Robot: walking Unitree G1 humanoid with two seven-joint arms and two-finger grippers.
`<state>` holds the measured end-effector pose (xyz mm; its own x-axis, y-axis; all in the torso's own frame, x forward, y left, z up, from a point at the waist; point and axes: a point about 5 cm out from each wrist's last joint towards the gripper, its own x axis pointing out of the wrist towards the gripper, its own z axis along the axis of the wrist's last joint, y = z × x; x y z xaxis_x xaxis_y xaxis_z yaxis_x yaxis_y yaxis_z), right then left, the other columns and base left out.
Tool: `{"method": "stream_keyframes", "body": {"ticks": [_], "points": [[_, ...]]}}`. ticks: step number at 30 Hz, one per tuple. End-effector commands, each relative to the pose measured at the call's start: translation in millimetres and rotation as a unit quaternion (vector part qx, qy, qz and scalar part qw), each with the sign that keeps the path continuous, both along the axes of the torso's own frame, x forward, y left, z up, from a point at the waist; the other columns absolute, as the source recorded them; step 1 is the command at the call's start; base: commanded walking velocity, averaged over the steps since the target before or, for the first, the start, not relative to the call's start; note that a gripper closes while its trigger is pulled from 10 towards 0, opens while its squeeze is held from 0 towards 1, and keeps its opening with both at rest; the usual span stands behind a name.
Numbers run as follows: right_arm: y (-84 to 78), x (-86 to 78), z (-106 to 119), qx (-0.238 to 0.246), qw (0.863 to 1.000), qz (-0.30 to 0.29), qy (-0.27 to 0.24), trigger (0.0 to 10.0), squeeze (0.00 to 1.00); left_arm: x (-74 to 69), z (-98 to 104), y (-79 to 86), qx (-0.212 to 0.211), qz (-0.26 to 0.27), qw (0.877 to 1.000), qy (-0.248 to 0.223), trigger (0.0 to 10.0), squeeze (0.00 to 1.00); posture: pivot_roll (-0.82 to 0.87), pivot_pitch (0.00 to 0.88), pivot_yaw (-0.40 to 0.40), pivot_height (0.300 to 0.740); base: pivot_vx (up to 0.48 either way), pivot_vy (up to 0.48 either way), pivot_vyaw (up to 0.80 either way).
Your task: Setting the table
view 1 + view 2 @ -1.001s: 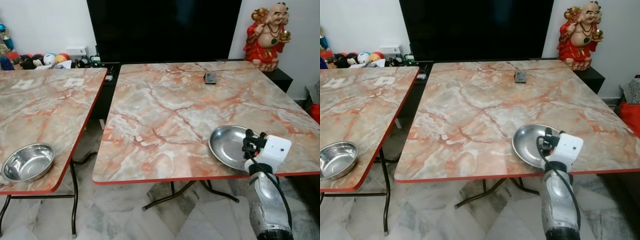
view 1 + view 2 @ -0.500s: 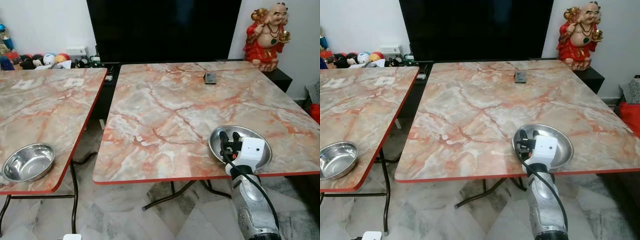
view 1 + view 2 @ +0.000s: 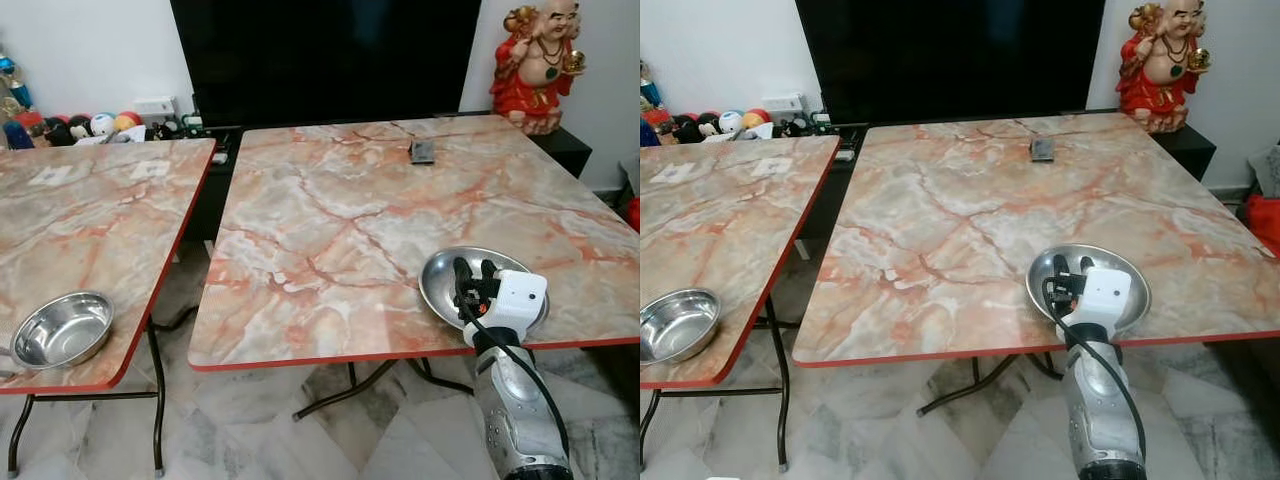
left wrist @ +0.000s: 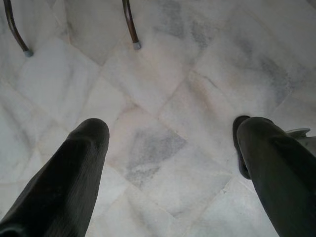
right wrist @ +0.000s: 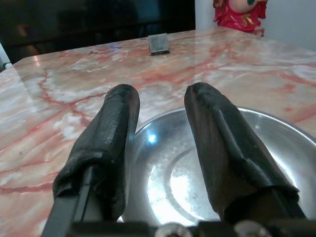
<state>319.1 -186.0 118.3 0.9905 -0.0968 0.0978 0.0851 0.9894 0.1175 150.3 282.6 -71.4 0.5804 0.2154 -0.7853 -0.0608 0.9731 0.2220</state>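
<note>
A shallow steel dish (image 3: pixel 440 280) lies near the front right edge of the right marble table (image 3: pixel 330 220). My right gripper (image 3: pixel 474 272) hovers just over the dish's near side, open, with nothing between its fingers. In the right wrist view the two black fingers (image 5: pixel 111 128) stand apart above the dish's shiny inside (image 5: pixel 168 173). A deeper steel bowl (image 3: pixel 62 328) rests at the front corner of the left table (image 3: pixel 90 220). My left gripper (image 4: pixel 170 126) hangs open over the pale floor tiles (image 4: pixel 163 84).
A small dark device (image 3: pixel 422 151) lies far back on the right table. Behind stand a black screen (image 3: pixel 320 60), a red figurine (image 3: pixel 540 60) and toys (image 3: pixel 95 124). A narrow gap (image 3: pixel 195 250) separates the tables; folding legs (image 3: pixel 350 385) stand beneath.
My right gripper has shifted left from the dish's near right rim to over its near side. The camera has moved slightly; both dishes stay put.
</note>
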Motion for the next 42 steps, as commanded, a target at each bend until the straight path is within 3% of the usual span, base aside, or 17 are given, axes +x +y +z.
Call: {"method": "stream_keyframes", "body": {"ticks": [1,5,10,15,19,34,42], "points": [[-1.5,-1.3,3,0.0,1.0,0.004,-0.003,10.0,0.0,-8.8,-4,0.4,-0.003,0.006,1.0,0.013,10.0,0.0,-0.04,0.0,0.03,0.74,0.0,0.0,0.0],[-0.9,0.2,7,-0.005,1.0,0.012,-0.005,10.0,0.0,-17.0,-8,-3.2,-0.015,0.018,1.0,0.016,10.0,0.0,-0.04,0.0,0.017,0.74,0.0,0.0,0.0],[-2.1,-6.1,6,-0.001,1.0,0.005,-0.005,10.0,0.0,-43.5,-16,-3.8,-0.023,0.027,0.998,0.047,10.0,0.0,-0.06,0.004,0.018,0.74,0.0,0.049,0.0],[0.1,-11.1,5,-0.008,1.0,0.011,-0.006,10.0,0.0,-53.5,-18,-2.2,-0.022,0.026,0.998,0.059,10.0,0.0,-0.06,0.024,0.011,0.74,0.0,0.337,0.24],[1.5,-10.9,7,0.003,1.0,0.019,-0.007,10.0,0.0,-54.7,-21,-13.2,-0.028,0.015,0.998,0.048,10.0,0.0,-0.05,0.039,-0.001,0.74,0.0,0.48,0.4],[1.7,-13.9,6,0.018,1.0,0.004,-0.002,10.0,0.0,-56.8,-21,-11.2,-0.03,0.013,0.998,0.052,10.0,0.0,-0.04,0.062,0.011,0.74,0.0,0.48,0.0],[11.3,-9.3,8,0.025,1.0,0.015,-0.002,10.0,0.0,-56.4,-21,-11.5,-0.03,0.017,0.998,0.051,10.0,0.0,-0.03,0.057,-0.002,0.74,0.0,0.48,0.0]]}}
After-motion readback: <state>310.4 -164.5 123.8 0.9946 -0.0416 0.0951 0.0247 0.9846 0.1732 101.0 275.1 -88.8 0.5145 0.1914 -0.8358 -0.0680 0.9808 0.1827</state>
